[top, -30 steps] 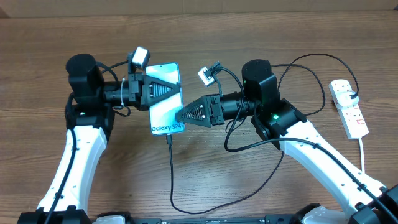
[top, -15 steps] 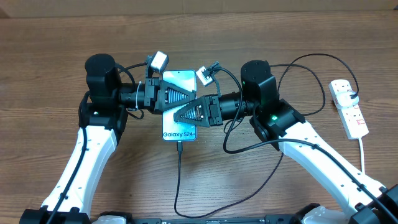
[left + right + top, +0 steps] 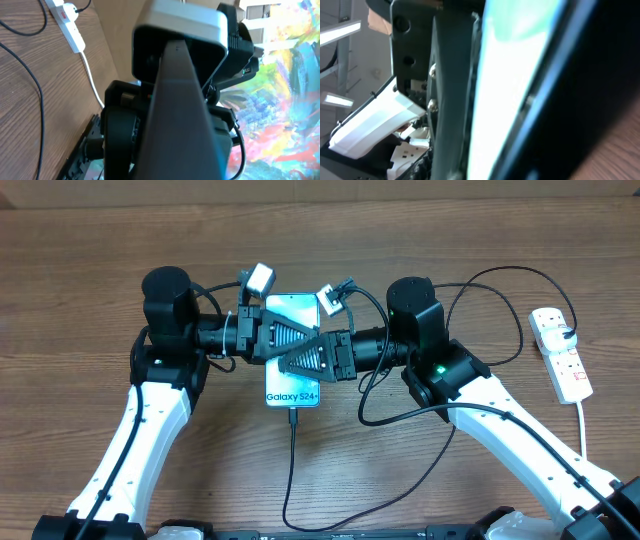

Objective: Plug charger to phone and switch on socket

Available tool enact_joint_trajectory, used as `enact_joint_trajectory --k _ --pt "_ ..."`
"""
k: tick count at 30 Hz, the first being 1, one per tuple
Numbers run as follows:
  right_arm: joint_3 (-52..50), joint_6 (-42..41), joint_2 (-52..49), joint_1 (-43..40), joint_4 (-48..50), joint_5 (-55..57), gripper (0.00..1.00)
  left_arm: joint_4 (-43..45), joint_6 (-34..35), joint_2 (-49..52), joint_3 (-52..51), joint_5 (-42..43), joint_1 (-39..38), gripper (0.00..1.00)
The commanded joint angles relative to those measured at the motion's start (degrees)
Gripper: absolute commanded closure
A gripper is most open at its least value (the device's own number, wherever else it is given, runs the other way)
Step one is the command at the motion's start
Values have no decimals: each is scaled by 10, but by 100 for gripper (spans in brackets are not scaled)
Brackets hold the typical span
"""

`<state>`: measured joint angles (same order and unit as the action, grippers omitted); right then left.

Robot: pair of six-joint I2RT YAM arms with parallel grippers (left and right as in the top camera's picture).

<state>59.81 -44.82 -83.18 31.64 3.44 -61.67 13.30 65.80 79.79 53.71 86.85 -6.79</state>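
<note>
Left gripper [image 3: 288,340] is clamped on phone [image 3: 293,393], mid-frame; right gripper [image 3: 287,366] state cannot be told; charger [image 3: 290,465] seems plugged; socket [image 3: 562,360], far right, untouched.

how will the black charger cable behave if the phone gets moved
Probably floppy: the charger leaves the phone's short edge and lies in a loose, wandering loop, so it should trail along rather than push back. It looks thin, so likely light with little drag. Its small connector end might strain or slip out under a sideways tug.

glossy smooth phone [image 3: 295,387], matt wood-grain table [image 3: 60,260], smooth plastic socket [image 3: 562,355].
</note>
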Motion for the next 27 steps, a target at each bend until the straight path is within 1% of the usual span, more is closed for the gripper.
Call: enact_joint_trajectory --k 1,10,14,16,19,27 --pt "10 1 -4 17 -1 -21 60 5 -12 -6 4 -4 -16 96" --pt "10 -1 -4 18 -1 -21 60 5 -24 -6 4 -9 -16 96" --pt "10 -1 -4 21 -3 -21 68 5 -24 -6 4 -13 -16 96" --pt "10 -1 -4 21 -8 -27 68 5 -27 -6 4 -17 -16 96" --pt "10 -1 -4 21 -16 -48 63 5 -31 -6 4 -27 -15 96" --pt "10 -1 -4 21 -41 -71 64 5 -41 -6 4 -34 -15 96"
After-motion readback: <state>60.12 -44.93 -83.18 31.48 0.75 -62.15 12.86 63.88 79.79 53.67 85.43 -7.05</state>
